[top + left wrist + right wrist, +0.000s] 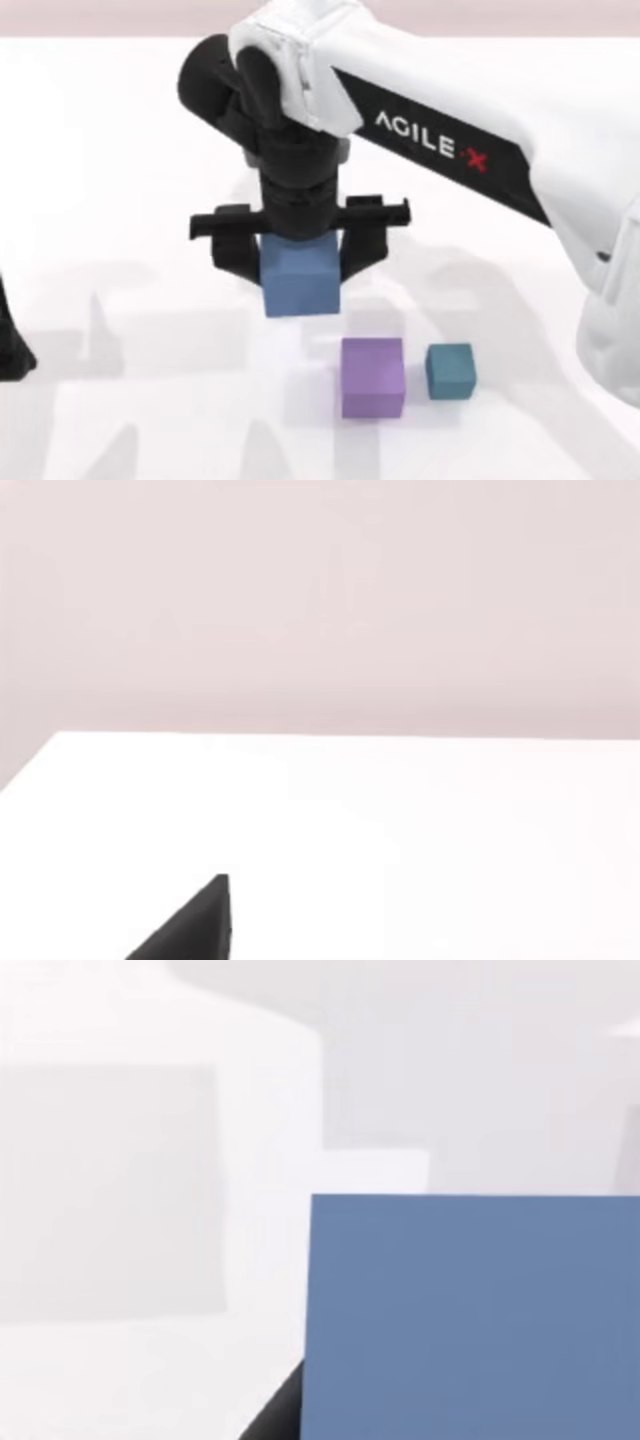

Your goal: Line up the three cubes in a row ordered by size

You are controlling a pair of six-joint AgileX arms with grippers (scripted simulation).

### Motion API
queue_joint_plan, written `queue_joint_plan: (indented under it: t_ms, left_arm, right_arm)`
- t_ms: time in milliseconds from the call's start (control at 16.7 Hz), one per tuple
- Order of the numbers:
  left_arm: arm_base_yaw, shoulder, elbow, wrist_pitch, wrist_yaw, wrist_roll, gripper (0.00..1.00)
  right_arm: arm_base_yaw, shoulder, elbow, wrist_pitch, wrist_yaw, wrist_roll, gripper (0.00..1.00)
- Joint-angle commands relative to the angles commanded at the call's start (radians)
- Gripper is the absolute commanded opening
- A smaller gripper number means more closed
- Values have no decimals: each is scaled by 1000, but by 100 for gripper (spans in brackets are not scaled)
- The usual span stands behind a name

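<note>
My right gripper [297,266] hangs over the middle of the table, shut on the largest blue cube [301,287], with one black finger against each side of it. The right wrist view shows the blue cube [470,1320] at lower right, and a dark fingertip [282,1418] touches its edge. The medium purple cube [372,377] rests on the table to the front right of the blue one. The small teal cube [450,371] sits just right of the purple, a narrow gap between them. My left arm [12,350] is parked at the far left edge; its wrist view shows one dark fingertip [195,928] set wide of centre.
The white table [120,200] stretches bare to the left of the cubes. My right arm's white body [520,130] crosses the upper right. The left wrist view shows the table's far edge [330,734] against a pale wall.
</note>
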Motion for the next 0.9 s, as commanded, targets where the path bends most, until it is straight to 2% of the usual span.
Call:
queue_joint_plan:
  t_ms: [180, 300, 660, 900]
  left_arm:
    - [0, 0, 0, 0, 0, 0, 100]
    - [0, 0, 0, 0, 0, 0, 100]
    - [0, 0, 0, 0, 0, 0, 100]
    - [0, 0, 0, 0, 0, 0, 100]
  right_arm:
    - [113, -3, 16, -11, 2, 154, 0]
    - [157, -5, 21, -15, 3, 211, 0]
    - [165, -5, 17, -11, 2, 227, 0]
    - [169, -5, -83, 95, 3, 226, 0]
